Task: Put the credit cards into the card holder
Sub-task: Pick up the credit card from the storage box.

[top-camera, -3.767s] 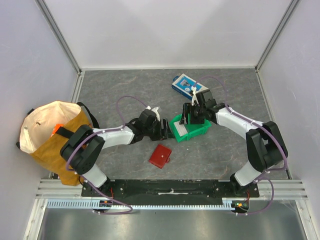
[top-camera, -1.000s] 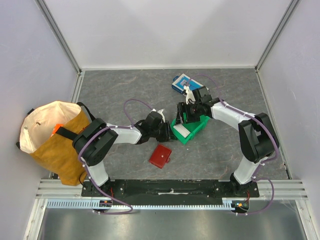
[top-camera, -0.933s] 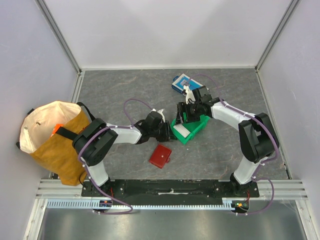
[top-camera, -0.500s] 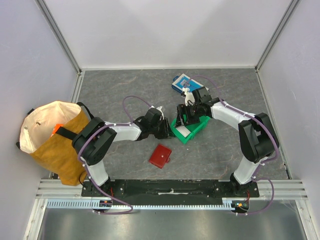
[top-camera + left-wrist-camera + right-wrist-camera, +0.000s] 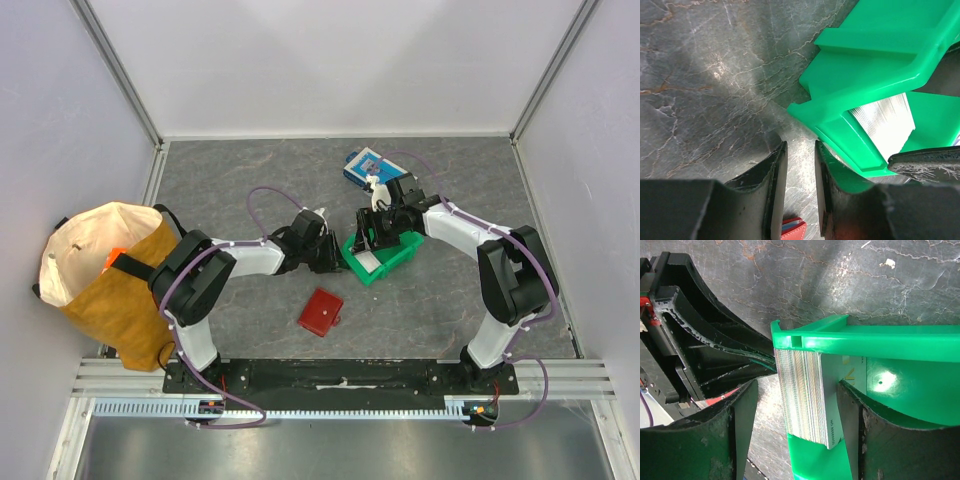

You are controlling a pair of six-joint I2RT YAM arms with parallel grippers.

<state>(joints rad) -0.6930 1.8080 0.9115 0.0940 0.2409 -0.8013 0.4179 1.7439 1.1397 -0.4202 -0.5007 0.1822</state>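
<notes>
table (image 5: pixel 230 170): cards (image 5: pixel 807 395) between right gripper (image 5: pixel 797 407) jaws

Green bin (image 5: pixel 890 342): glossy smooth moulded plastic. Credit cards (image 5: pixel 802 400), stacked between the right gripper (image 5: pixel 797 387) fingers (image 5: pixel 735 440): thin plastic, edges finely striped. Those fingers: matt black plastic, scuffed. Table (image 5: pixel 700 75) under the left gripper (image 5: pixel 800 147): dark marbled stone-look, slight sheen. Card holder (image 5: pixel 321 312) nearer the robot than both grippers: red, leather-like, matt.

Credit cards (image 5: pixel 805 400): thick tight stack, thin edges up, mostly white w/ mixed colours, at one end of green bin (image 5: pixel 900 342). Card holder (image 5: pixel 321 312): red, shut, flat on table (image 5: pixel 250 180), near bin, not touching.
</notes>
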